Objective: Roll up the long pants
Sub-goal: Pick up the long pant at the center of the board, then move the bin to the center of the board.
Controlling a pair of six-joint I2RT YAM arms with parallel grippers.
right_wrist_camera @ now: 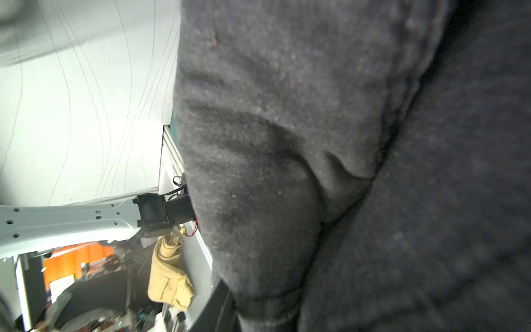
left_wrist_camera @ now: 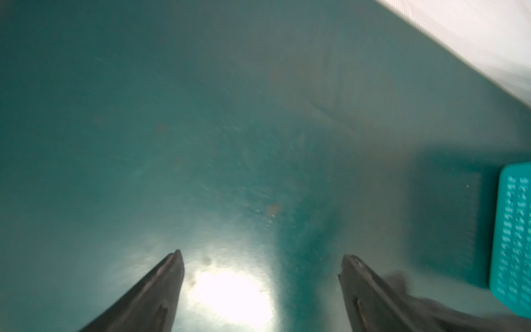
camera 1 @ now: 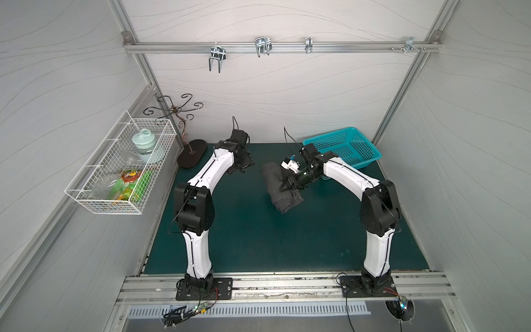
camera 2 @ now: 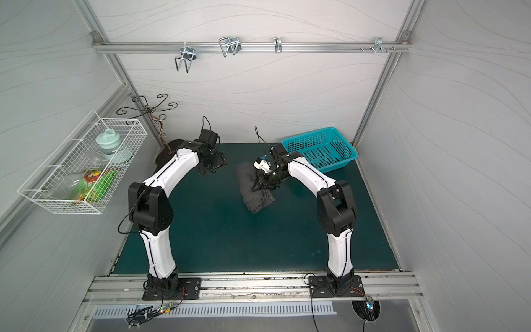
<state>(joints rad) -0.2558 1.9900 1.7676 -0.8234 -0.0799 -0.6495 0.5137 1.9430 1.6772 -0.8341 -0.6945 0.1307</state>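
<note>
Got the pants rolled up over the mat, near the basket. Can't tell clamped or not for the right gripper down on the roll. Then the left gripper: spread wide over bare mat. Could unroll on a sloppy release: soft cloth, loose end unpinned.

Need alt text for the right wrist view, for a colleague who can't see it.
Dark charcoal-grey long pants fill most of the frame in soft overlapping folds, too close to show the jaws. Beside them are the white wall panel and the left arm's white link.
</note>
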